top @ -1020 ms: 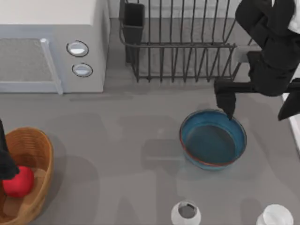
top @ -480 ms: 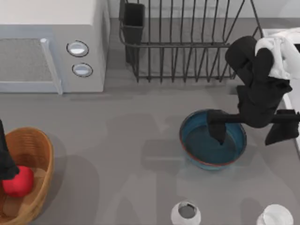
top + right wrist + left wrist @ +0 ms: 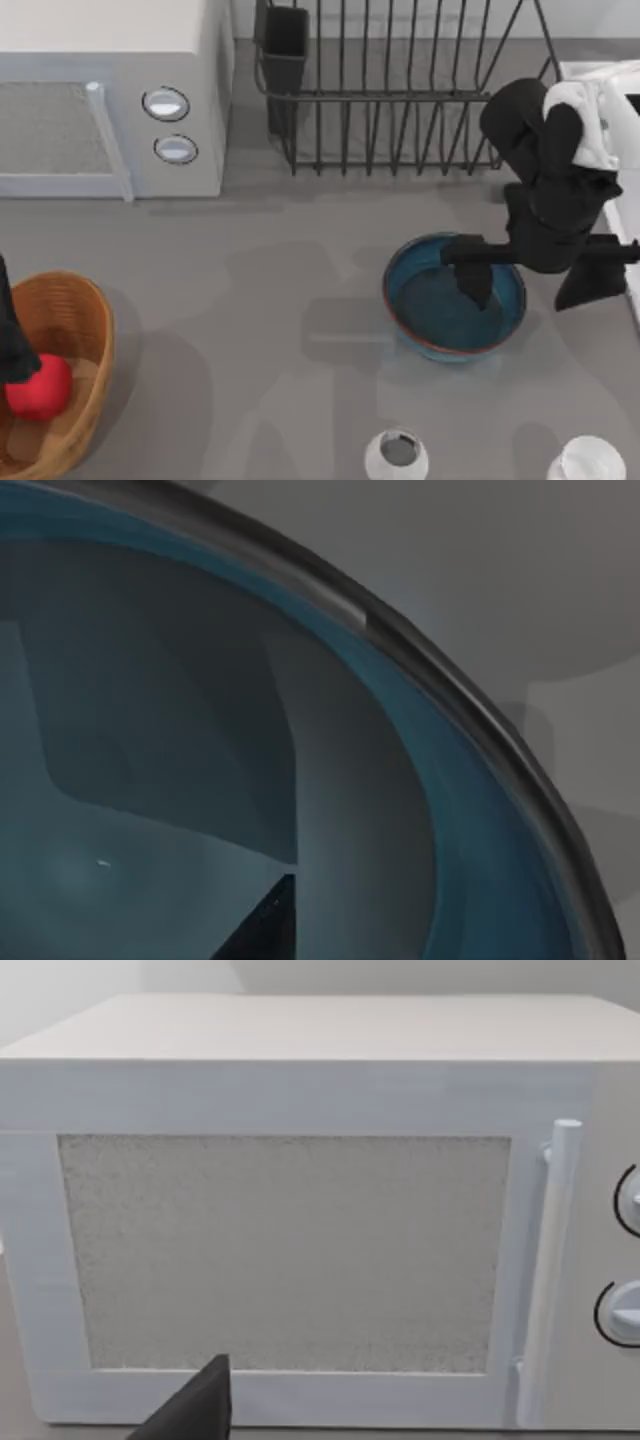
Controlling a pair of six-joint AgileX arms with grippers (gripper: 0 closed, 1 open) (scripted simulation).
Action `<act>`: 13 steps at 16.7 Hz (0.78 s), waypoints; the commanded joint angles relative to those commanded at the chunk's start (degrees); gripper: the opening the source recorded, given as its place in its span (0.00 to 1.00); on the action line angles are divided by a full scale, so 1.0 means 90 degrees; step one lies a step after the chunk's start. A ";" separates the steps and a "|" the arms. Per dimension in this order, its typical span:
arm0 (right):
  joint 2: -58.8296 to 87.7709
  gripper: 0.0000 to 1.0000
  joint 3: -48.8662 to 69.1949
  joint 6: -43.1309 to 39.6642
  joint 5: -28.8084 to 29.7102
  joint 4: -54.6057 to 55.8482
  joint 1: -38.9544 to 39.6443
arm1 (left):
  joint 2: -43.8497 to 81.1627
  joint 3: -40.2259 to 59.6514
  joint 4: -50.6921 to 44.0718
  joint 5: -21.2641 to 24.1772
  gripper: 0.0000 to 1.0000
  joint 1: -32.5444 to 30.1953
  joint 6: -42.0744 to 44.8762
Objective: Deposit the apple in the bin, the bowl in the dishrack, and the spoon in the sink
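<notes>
The right gripper (image 3: pixel 535 275) has its fingers spread across the bowl's (image 3: pixel 440 335) right rim, one inside. Open table (image 3: pixel 290 290) lies left of the bowl; the dishrack (image 3: pixel 390 95) stands behind it.

A rendered kitchen counter: a white microwave (image 3: pixel 110 95) stands just left of the wire dishrack (image 3: pixel 390 100), with the sink (image 3: pixel 628 200) at the dishrack's right.
</notes>
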 joint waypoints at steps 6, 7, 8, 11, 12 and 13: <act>0.0000 0.17 0.0000 0.0000 0.0000 0.0000 0.0000 | 0.0000 0.0000 0.0000 0.0000 1.00 0.0000 0.0000; 0.0000 0.10 0.0000 0.0000 0.0000 0.0000 0.0000 | 0.0000 0.0000 0.0000 0.0000 1.00 0.0000 0.0000; 0.0000 0.02 0.0000 0.0000 0.0000 0.0000 0.0000 | 0.0000 0.0000 0.0000 0.0000 1.00 0.0000 0.0000; 0.0000 0.00 0.0000 0.0000 0.0000 0.0000 0.0000 | 0.0000 0.0000 0.0000 0.0000 1.00 0.0000 0.0000; 0.0000 0.00 0.0000 0.0000 0.0000 0.0000 0.0000 | 0.0000 0.0000 0.0000 0.0000 1.00 0.0000 0.0000; 0.0000 0.00 0.0000 0.0000 0.0000 0.0000 0.0000 | 0.0000 0.0000 0.0000 0.0000 1.00 0.0000 0.0000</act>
